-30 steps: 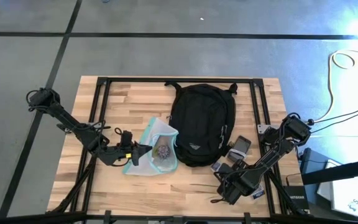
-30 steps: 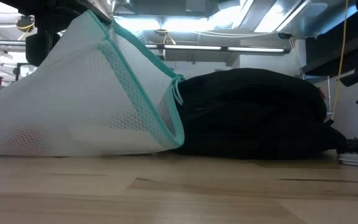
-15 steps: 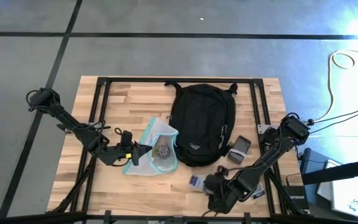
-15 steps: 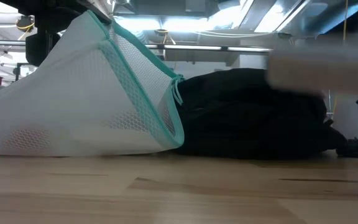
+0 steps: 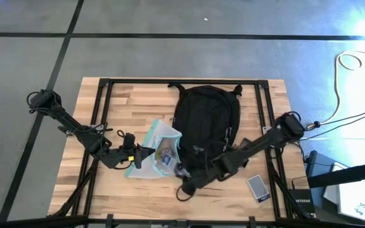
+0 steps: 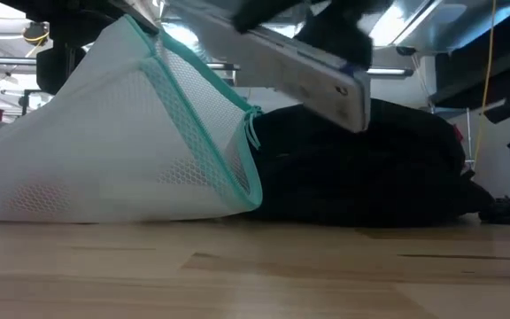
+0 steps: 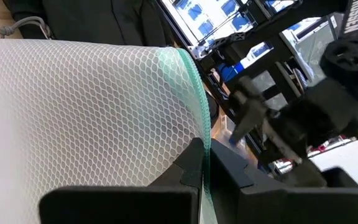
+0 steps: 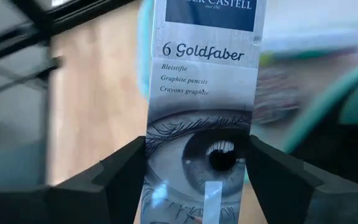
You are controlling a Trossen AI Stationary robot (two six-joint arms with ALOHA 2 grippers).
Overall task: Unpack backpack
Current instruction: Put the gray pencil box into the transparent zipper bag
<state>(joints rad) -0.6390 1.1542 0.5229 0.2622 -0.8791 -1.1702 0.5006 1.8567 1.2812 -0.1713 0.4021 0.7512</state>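
Observation:
The black backpack (image 5: 204,120) lies flat on the table's far middle and fills the background of the low view (image 6: 388,168). To its left sits a white mesh pouch with teal edging (image 5: 152,151) (image 6: 104,151), its base on the table. My left gripper (image 5: 139,156) is shut on the pouch's rim. My right gripper (image 5: 184,172) reaches across in front of the backpack, shut on a flat pencil box (image 8: 204,93) printed with an eye. The box's far end is over the pouch mouth (image 5: 166,159). My left gripper pinches the pouch's teal-edged rim (image 7: 199,134) between its two fingers, coming level from the table's left. That rim is held up while the pouch's base stays on the table, and the mesh slopes down from the hold. My right gripper pinches the pencil box at the end nearest the wrist (image 8: 197,168), one finger (image 8: 120,177) on each long edge. The fingers lie along the box and come from the table's right. The box is lifted clear and tilted (image 6: 312,75).
A small flat card-like item (image 5: 256,188) lies on the wood near the table's right near corner. Black frame rails (image 5: 103,114) run along the table's left and right sides. Bare wood shows along the near edge (image 5: 170,202).
My right gripper has swung from the table's near right part toward the left, carrying the pencil box up off the table and across in front of the backpack to the pouch mouth. The left gripper and the pouch have kept still.

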